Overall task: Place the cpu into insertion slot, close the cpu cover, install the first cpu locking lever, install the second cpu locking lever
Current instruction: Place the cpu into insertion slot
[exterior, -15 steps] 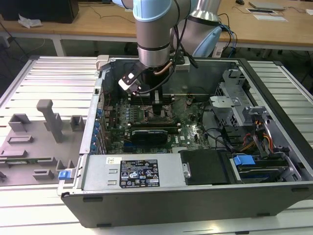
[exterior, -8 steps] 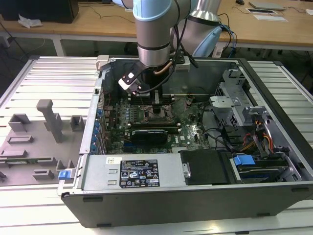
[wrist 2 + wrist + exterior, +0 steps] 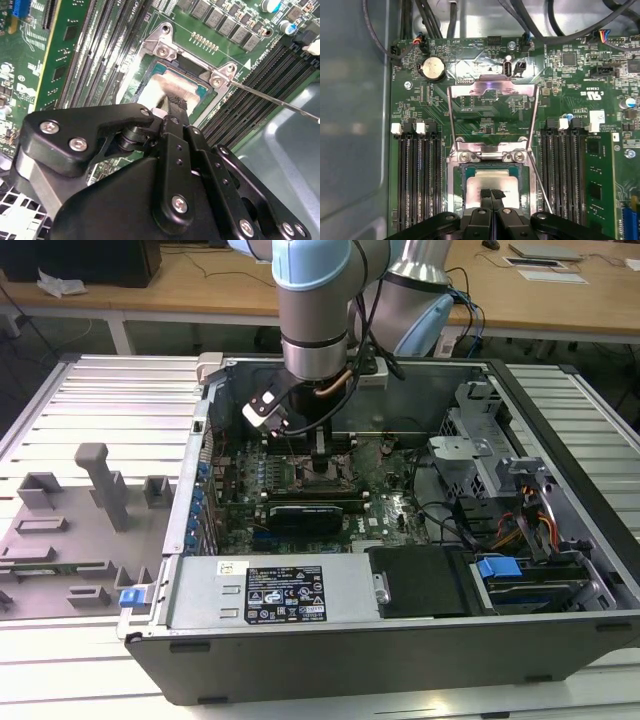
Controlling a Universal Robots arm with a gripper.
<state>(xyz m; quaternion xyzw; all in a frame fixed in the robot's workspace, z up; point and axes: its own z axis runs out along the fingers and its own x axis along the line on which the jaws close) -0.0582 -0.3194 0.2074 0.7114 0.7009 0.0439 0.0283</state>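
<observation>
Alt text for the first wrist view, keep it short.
The shut gripper is down at the cpu, which lies in the insertion slot on the green motherboard. The cpu cover is swung open away from the slot, and black memory slots flank it.

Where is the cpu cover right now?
In the first wrist view the cpu cover is swung open, hinged at the edge of the insertion slot, beyond the cpu seated under the gripper.
</observation>
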